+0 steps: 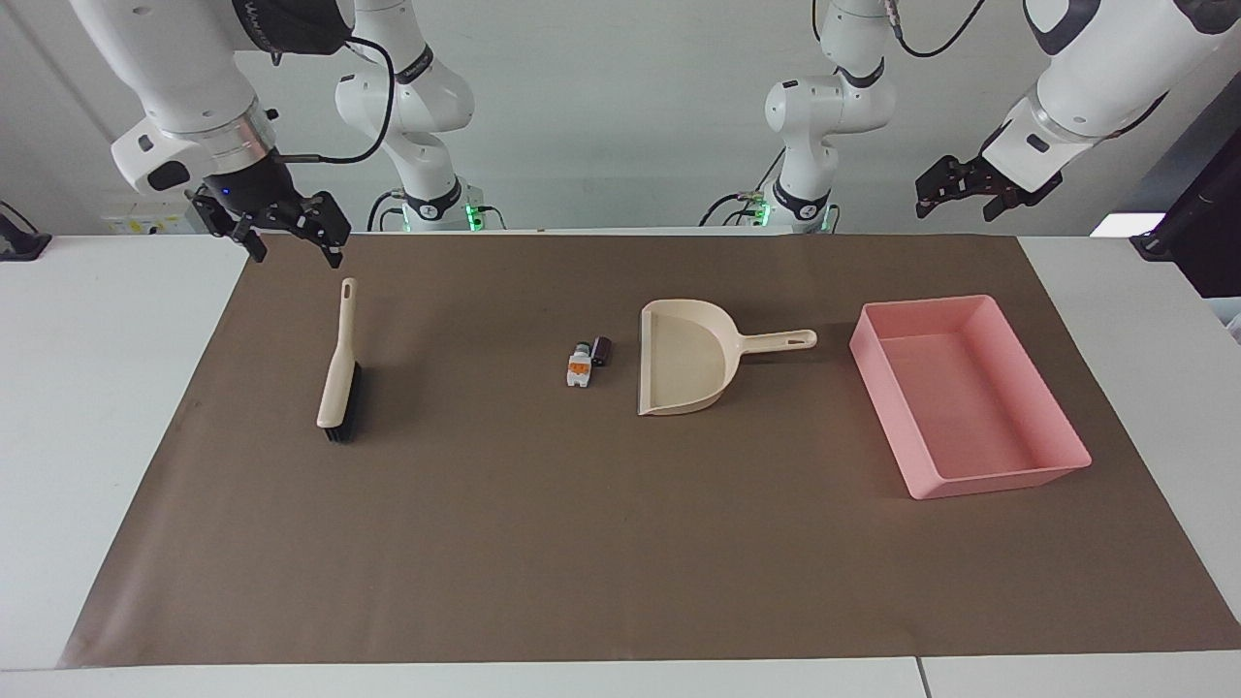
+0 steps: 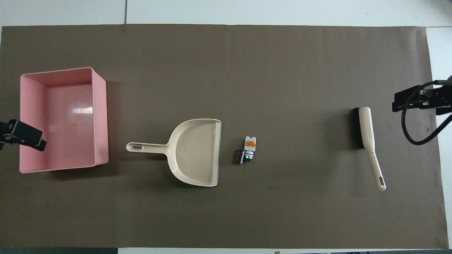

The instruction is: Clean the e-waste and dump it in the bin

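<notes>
Laid out across the brown paper mat [image 1: 620, 543] on the white table [image 1: 107, 407], in a row — pink rectangular plastic bin [image 1: 1028, 474] toward the left arm's end, beige plastic dustpan [image 1: 684, 364] beside it, then the e-waste, then a beige-handled brush with black bristles [image 1: 338, 373] toward the right arm's end.

E-waste: two small bits lying touching on the mat, just beside the dustpan's open mouth. White-grey component with orange and green marks [image 1: 580, 366]; dark stubby cylinder [image 1: 602, 350] on its robot-ward side, nearer the dustpan. Neither is in the dustpan or the bin.

Dustpan flat on the mat, handle pointing toward the bin, mouth toward the e-waste. Bin upright, nothing inside.

Brush lies lengthwise, handle end nearer the robots, bristles against the mat.

Right gripper [image 1: 289, 242] raised over the mat's edge at the right arm's end, near the brush head but not touching — fingers spread wide, holding nothing.

Left gripper [image 1: 963, 197] raised near the bin's end of the table, tilted, fingers parted, holding nothing.
</notes>
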